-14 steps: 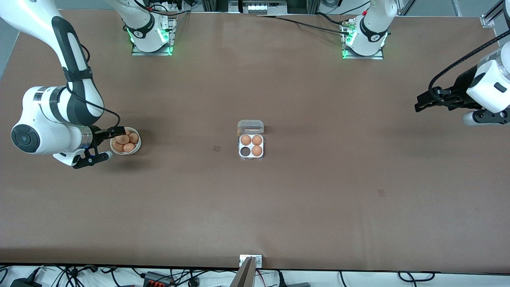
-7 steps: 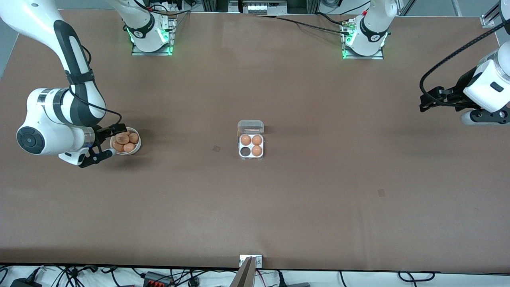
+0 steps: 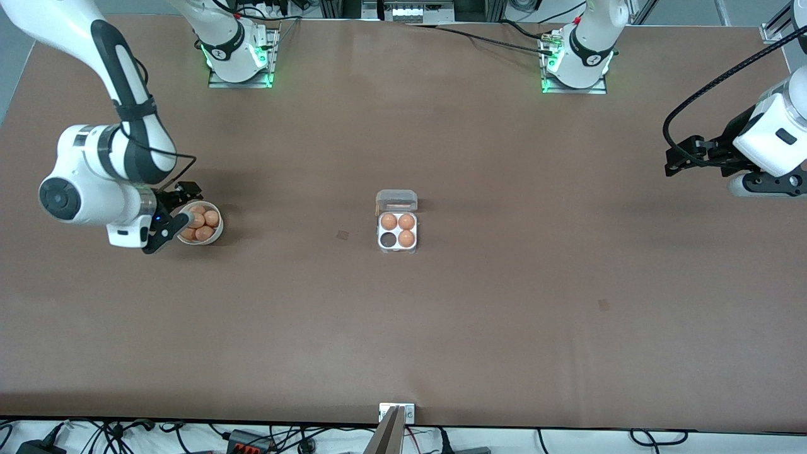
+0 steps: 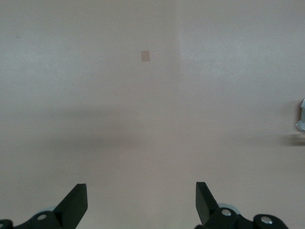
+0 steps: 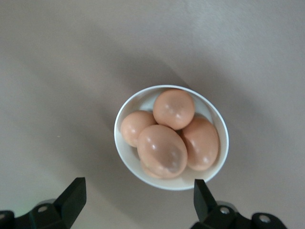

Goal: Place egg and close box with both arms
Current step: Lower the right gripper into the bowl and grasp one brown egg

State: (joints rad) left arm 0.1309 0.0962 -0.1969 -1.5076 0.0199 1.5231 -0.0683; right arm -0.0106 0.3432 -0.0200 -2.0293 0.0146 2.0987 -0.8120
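Observation:
The clear box (image 3: 397,241) sits mid-table with its lid (image 3: 396,200) open. It holds three eggs, and the cell (image 3: 386,239) nearest the front camera toward the right arm's end is empty. A white bowl (image 3: 218,233) toward the right arm's end holds several eggs (image 3: 204,233). My right gripper (image 3: 175,217) is open and empty, hovering over the bowl's edge. In the right wrist view the bowl (image 5: 123,145) and eggs (image 5: 162,150) lie just ahead of the open gripper (image 5: 139,188). My left gripper (image 3: 678,157) waits open and empty over the table at the left arm's end; in its wrist view (image 4: 140,188) it is over bare table.
Small tan patches mark the brown table (image 3: 342,235), (image 3: 603,305); one shows in the left wrist view (image 4: 145,56). A metal bracket (image 3: 396,413) sits at the table edge nearest the front camera. The box's edge shows in the left wrist view (image 4: 301,117).
My right gripper has swung toward the bowl and now sits over its edge, its wrist shifted toward the arm bases. My left gripper has barely shifted.

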